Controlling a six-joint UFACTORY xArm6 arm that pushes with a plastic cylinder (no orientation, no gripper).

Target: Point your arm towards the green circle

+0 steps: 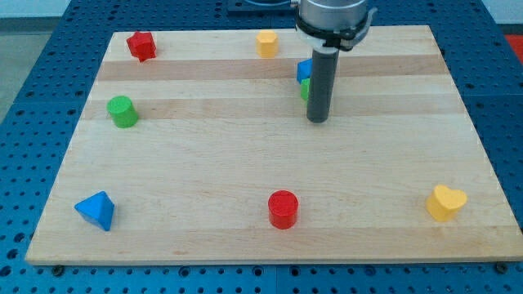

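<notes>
The green circle is a short green cylinder at the view's left on the wooden board. My tip is the lower end of a dark rod, right of the board's centre toward the view's top. It is far to the right of the green circle. Just left of the rod, partly hidden by it, are a blue block and a green block below it; their shapes cannot be made out.
A red star-like block sits at the top left and a yellow block at the top middle. A blue triangular block is at the bottom left, a red cylinder at the bottom middle, a yellow heart at the bottom right.
</notes>
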